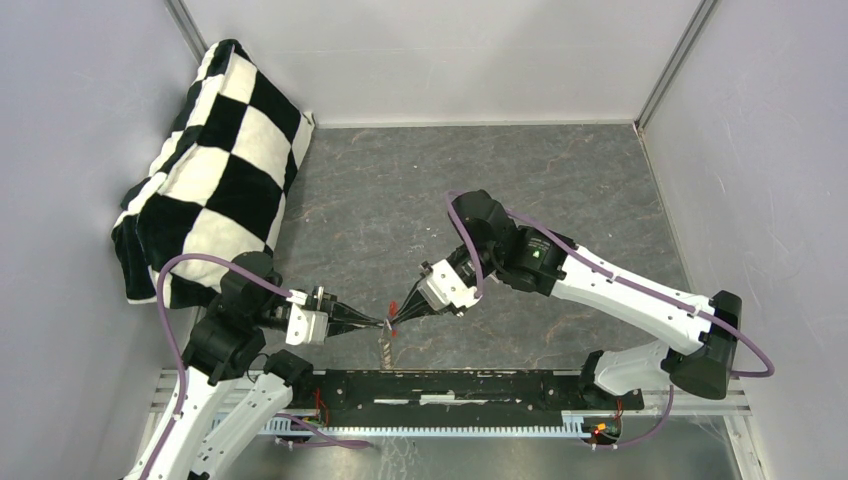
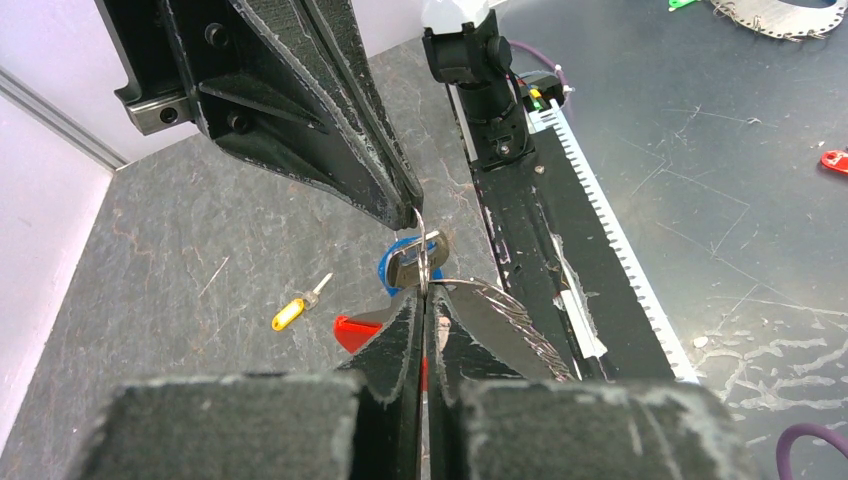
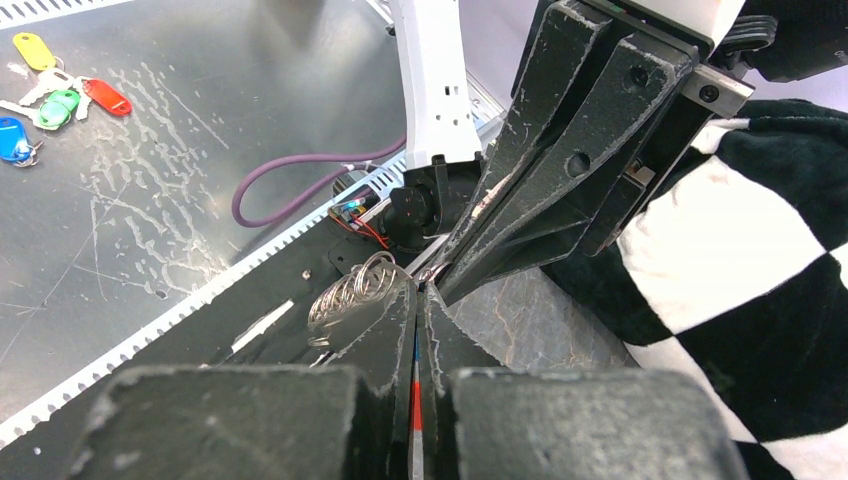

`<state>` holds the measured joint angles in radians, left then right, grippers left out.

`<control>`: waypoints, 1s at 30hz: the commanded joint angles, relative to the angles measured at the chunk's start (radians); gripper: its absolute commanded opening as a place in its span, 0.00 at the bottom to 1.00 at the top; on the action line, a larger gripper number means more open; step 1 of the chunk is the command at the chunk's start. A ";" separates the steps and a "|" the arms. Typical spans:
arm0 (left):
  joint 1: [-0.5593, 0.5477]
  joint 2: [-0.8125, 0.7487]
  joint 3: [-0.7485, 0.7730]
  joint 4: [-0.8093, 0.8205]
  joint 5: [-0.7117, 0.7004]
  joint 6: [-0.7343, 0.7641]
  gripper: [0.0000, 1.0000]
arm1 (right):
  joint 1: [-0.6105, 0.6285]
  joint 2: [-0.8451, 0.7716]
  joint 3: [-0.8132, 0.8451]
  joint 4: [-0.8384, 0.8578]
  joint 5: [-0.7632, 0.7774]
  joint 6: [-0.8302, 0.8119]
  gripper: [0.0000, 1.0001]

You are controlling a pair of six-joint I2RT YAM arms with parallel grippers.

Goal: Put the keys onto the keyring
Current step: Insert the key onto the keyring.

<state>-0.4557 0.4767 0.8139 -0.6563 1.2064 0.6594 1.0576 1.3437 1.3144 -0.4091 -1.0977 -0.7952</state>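
**A:** Left jaws are closed together, nipping the lower end of a thin wire loop (image 2: 427,255). Right jaws are also closed, with their tips at the loop's upper end. I cannot tell whether they truly pinch it.

**B:** Keys?

**A:** The blue-capped key (image 2: 408,266) sits against the loop, between the two sets of tips. Cannot tell if it is threaded or only resting there. The red keyring (image 2: 352,331) is just beside the left jaws, partly hidden. A bundle of silver rings (image 2: 512,322) trails off the other side. The yellow-capped key (image 2: 291,313) lies flat on the worktop (image 2: 180,240), well apart.

**B:** Failure modes?

**A:** My judgement:
- The grip area is tiny, so a sideways pull between the arms could spring the wire free and drop the blue key.
- The tips stand very near each other, so they could collide if either advances.
- The yellow key lies flat and looks awkward to lift.
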 commanded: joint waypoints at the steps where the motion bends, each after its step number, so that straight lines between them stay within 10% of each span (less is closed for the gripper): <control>1: -0.001 0.000 0.003 0.010 0.005 0.023 0.02 | 0.008 0.010 0.047 0.041 -0.022 0.020 0.00; 30: -0.001 0.002 0.016 0.014 0.005 0.031 0.02 | 0.037 0.074 0.067 0.145 0.079 0.181 0.00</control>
<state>-0.4561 0.4767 0.8135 -0.6842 1.2072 0.6598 1.0782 1.3918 1.3354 -0.3092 -1.0630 -0.6647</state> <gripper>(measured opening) 0.032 0.010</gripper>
